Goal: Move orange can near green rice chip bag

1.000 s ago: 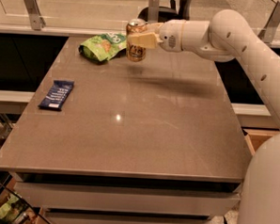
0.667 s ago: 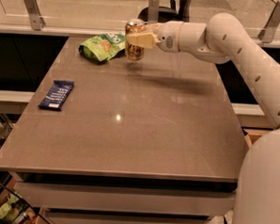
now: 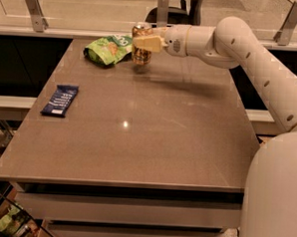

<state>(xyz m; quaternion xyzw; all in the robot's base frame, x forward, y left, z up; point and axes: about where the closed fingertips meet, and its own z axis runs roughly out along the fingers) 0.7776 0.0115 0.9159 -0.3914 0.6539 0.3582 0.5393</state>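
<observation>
Fingers (image 3: 141,42) clamp orange can (image 3: 140,58) beside green rice chip bag (image 3: 108,48), far table (image 3: 137,140) edge.

The arm (image 3: 256,56) is rounded, cream-white, with small dark holes. Its tan-fingered gripper (image 3: 140,42) is at the table's (image 3: 152,140) far edge.

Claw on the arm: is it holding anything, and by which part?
The gripper holds the orange can around its upper body, beside the green rice chip bag.
</observation>
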